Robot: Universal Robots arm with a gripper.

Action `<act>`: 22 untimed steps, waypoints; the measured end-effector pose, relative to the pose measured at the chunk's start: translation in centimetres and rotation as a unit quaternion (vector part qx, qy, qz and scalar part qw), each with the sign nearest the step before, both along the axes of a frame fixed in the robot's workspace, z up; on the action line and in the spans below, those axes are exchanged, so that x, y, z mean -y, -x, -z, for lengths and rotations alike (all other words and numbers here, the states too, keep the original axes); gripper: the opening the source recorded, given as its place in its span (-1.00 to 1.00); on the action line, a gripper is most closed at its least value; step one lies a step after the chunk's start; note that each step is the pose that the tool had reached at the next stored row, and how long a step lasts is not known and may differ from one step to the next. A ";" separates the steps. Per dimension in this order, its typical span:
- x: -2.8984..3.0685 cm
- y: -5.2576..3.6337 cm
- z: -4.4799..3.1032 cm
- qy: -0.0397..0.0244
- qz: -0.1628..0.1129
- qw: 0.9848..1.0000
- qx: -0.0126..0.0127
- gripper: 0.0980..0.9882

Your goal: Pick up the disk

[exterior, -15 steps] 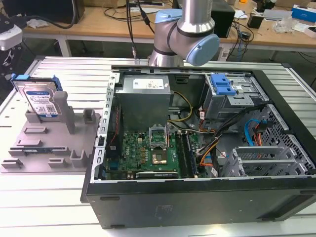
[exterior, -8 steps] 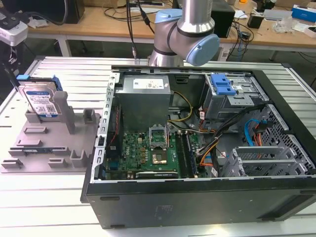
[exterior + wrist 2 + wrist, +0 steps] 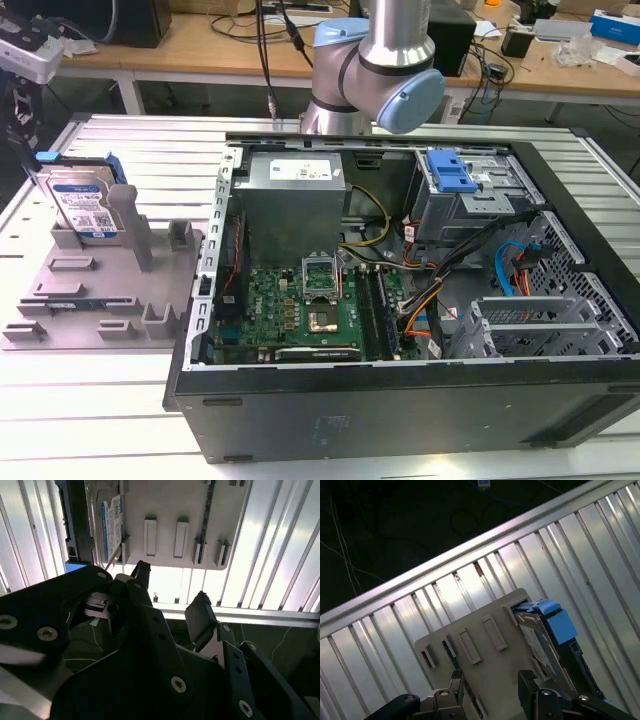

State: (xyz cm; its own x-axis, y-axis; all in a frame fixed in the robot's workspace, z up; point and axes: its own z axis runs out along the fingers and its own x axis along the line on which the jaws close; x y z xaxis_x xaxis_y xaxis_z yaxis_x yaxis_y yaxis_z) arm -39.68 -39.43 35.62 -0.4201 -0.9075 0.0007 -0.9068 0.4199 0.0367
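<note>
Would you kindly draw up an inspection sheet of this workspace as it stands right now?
Surface: ribbed metal table, carrying a grey fixture plate and an open computer case.
Job's things: the disk stands on edge in a holder on the fixture plate, not grasped.
Clutter: small boxes on a bench behind.
Grippers: the gripper is open, with nothing between its fingers; it hangs near the fixture plate, apart from the disk.
Cables: wire bundles inside the case; black cables hanging at the back.
Surroundings: wooden benches; the robot arm rises behind the case.
</note>
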 end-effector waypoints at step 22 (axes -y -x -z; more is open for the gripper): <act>-0.06 0.00 0.13 0.010 -0.155 0.988 0.020 0.03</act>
